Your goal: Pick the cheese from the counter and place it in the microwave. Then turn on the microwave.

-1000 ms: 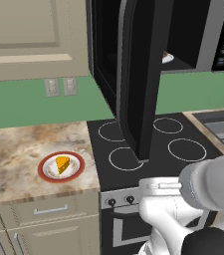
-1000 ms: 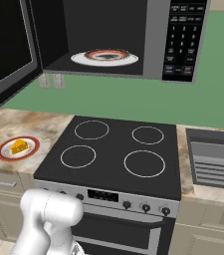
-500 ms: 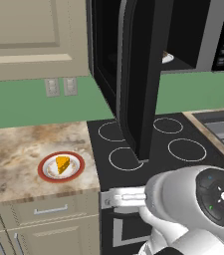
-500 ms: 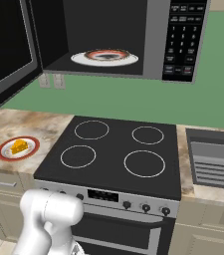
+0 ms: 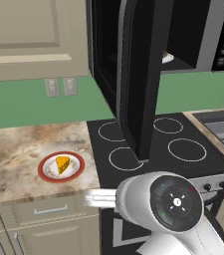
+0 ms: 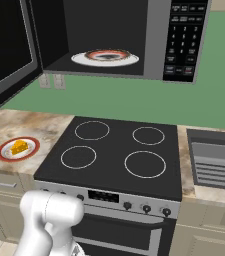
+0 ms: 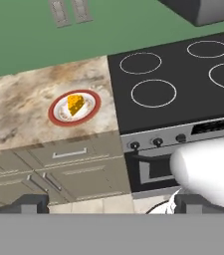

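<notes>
The cheese (image 5: 62,164) (image 6: 19,146) (image 7: 74,104) is a small orange wedge lying on a red-rimmed white plate (image 5: 48,171) on the marbled counter (image 5: 14,149), left of the stove. The microwave (image 6: 184,40) hangs above the stove with its door (image 5: 138,74) swung wide open. A second red-rimmed plate (image 6: 105,56) rests inside its cavity. My gripper (image 7: 112,205) is open with nothing between its fingertips (image 7: 31,203). It looks down from well above and in front of the counter, far from the cheese.
The black glass stovetop (image 6: 114,155) with white rings lies right of the cheese, with knobs along its front. A steel sink (image 6: 216,160) is set into the counter at the far right. The open microwave door juts out over the stove's left half. Wall sockets (image 5: 61,86) sit above the counter.
The arm has swung to the left in the left base view, so its large round joint now faces the camera. The cheese, the plates and the microwave door have stayed put.
</notes>
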Robot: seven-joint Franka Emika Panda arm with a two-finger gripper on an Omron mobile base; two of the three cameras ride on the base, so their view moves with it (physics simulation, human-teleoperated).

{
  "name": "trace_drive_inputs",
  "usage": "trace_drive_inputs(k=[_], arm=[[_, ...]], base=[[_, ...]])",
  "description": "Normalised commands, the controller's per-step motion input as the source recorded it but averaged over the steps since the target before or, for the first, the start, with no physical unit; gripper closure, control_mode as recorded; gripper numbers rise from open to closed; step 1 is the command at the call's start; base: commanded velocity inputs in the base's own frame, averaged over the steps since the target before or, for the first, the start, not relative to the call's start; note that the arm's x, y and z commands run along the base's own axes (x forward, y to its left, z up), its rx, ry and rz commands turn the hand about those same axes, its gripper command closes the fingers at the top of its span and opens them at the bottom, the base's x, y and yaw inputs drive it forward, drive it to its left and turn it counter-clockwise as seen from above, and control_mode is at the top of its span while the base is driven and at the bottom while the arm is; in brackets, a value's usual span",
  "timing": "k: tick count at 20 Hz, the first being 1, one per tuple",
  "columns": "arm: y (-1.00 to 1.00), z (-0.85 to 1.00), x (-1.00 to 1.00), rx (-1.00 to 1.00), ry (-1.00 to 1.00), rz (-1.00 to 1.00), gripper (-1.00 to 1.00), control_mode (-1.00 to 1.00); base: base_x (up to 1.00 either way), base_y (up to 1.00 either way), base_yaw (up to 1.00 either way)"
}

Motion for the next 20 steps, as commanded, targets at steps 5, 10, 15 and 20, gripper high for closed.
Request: trace_drive_inputs(k=[5,10,15,20], arm=[[0.27,-0.04,0.35,0.05,-0.04,-0.04,-1.0,-1.0],[0.2,-0.02,0.41,0.03,-0.01,0.0,-1.0,-1.0],[0.14,-0.05,0.42,0.0,0.0,0.0,-1.0,-1.0],[0.2,-0.07,0.42,0.0,0.0,0.0,-1.0,-1.0]], base=[[0.0,0.0,0.0],[0.0,0.0,0.0],[0.0,0.0,0.0],[0.0,0.0,0.0]])
